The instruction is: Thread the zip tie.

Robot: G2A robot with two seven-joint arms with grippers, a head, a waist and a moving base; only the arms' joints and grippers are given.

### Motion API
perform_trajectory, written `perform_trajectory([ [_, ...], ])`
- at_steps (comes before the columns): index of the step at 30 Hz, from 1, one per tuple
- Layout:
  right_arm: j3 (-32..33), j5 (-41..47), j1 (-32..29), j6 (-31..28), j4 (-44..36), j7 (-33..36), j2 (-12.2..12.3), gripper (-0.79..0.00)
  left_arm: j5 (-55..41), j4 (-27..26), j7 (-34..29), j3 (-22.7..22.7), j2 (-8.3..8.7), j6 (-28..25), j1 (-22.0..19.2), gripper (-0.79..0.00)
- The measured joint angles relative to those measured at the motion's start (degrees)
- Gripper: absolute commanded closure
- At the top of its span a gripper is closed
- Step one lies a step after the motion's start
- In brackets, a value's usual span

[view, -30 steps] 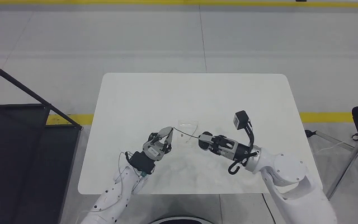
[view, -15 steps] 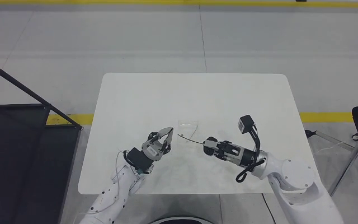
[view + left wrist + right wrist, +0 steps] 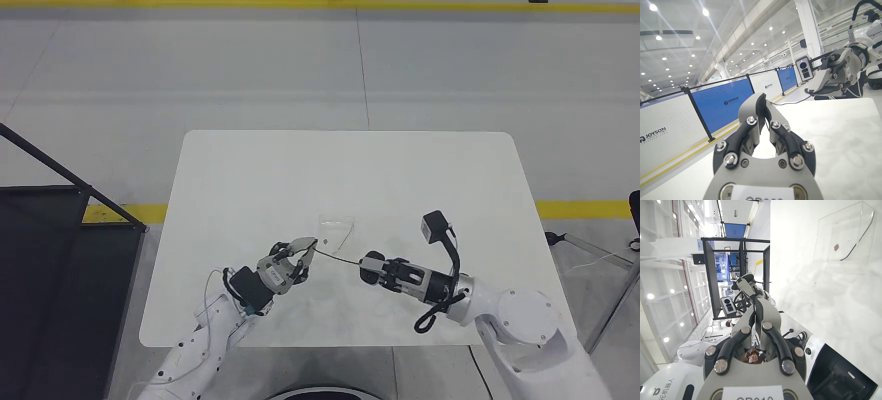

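Observation:
A thin black zip tie (image 3: 338, 256) spans the gap between both grippers well above the white table (image 3: 450, 180). My left gripper (image 3: 306, 250) is shut on one end of it; in the left wrist view the strand (image 3: 791, 102) runs from between that gripper's fingertips (image 3: 763, 103) across to the right gripper (image 3: 809, 91). My right gripper (image 3: 362, 265) is shut on the other end, its pads (image 3: 759, 309) pressed together on the strap. Farther off in the right wrist view, a short length of the tie sticks out beyond the left gripper (image 3: 755, 281).
A small clear plastic box (image 3: 337, 225) stands on the table just beyond the grippers, with another black zip tie (image 3: 857, 245) lying in it. A dark frame (image 3: 50, 170) stands off the table's left side.
The left gripper was already shut and is now at the zip tie's free end. The right gripper shifted slightly, bringing the tie's tip to the left gripper.

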Motion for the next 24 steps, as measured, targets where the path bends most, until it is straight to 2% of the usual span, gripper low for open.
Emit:
perform_trajectory([
  [24, 0.54, 1.8, 0.18, -0.11, 0.53, -0.67, 0.05, 0.0, -0.88, -0.18, -0.69, 0.22, 0.18, 0.15, -0.1, 0.0],
])
